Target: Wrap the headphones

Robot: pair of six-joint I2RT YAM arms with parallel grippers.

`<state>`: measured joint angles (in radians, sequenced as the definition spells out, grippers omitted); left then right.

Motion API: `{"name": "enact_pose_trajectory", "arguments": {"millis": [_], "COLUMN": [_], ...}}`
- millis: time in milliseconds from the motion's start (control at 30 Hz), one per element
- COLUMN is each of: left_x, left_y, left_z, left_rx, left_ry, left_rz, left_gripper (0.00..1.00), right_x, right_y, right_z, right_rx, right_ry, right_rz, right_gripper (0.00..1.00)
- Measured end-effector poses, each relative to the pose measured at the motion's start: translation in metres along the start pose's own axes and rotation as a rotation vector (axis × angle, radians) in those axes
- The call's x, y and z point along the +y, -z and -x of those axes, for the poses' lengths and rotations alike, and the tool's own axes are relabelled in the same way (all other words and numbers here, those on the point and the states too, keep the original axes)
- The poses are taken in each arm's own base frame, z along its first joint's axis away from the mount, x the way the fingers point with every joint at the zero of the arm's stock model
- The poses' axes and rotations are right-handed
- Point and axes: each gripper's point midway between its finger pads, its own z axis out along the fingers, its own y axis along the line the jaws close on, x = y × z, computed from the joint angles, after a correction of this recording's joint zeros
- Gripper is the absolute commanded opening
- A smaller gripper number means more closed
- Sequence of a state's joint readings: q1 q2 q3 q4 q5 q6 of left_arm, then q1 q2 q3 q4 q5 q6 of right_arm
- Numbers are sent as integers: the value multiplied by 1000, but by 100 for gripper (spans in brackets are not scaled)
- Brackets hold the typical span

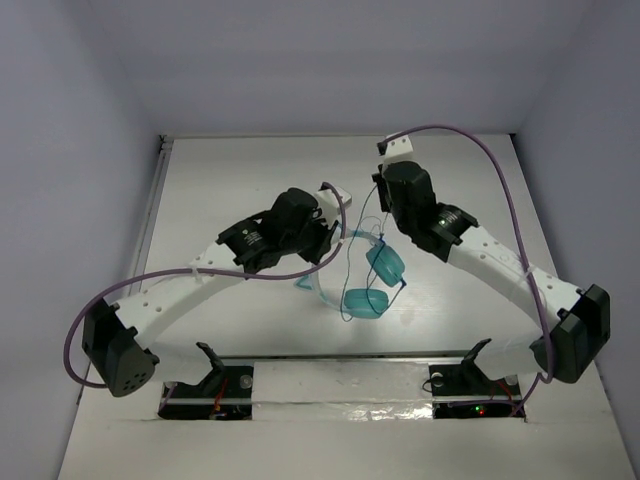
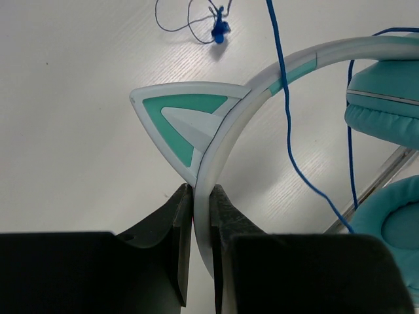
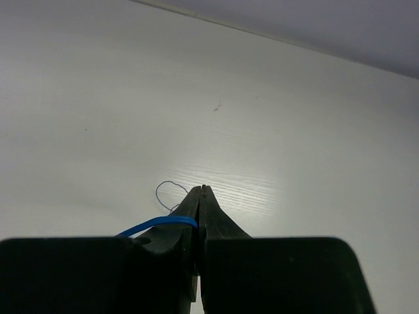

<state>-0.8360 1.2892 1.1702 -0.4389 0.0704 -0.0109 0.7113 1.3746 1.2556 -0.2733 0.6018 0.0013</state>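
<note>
The headphones [image 1: 372,282] hang in the air above the middle of the table, two teal cups [image 2: 386,98] folded together under a pale headband [image 2: 236,121] with a teal cat ear [image 2: 177,121]. My left gripper [image 2: 201,190] is shut on the headband just below that ear; in the top view it [image 1: 335,240] sits at the band's left side. The thin blue cord [image 2: 288,131] runs up across the band. My right gripper [image 3: 201,188] is shut on the cord [image 3: 160,222], held just behind and above the cups [image 1: 382,195]. The cord's plug end [image 2: 219,29] rests on the table.
Thick purple arm cables [image 1: 470,135] arch over both arms. The white table [image 1: 230,180] is walled at the back and sides. A loose thin loop of cord [image 3: 167,190] lies on the table beyond the right fingertips.
</note>
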Motion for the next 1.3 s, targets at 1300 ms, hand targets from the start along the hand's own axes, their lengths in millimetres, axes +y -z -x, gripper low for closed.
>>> {"name": "enact_pose_trajectory", "arguments": {"millis": [1300], "left_x": [46], "left_y": [124], "left_z": [129], "left_rx": [-462], "left_ry": [207], "left_rz": [-3], "left_gripper": [0], "right_x": [74], "right_y": [11], "right_z": [-83], "right_rx": [-22], "right_ry": [-406], "right_rz": [483], "right_gripper": [10]}}
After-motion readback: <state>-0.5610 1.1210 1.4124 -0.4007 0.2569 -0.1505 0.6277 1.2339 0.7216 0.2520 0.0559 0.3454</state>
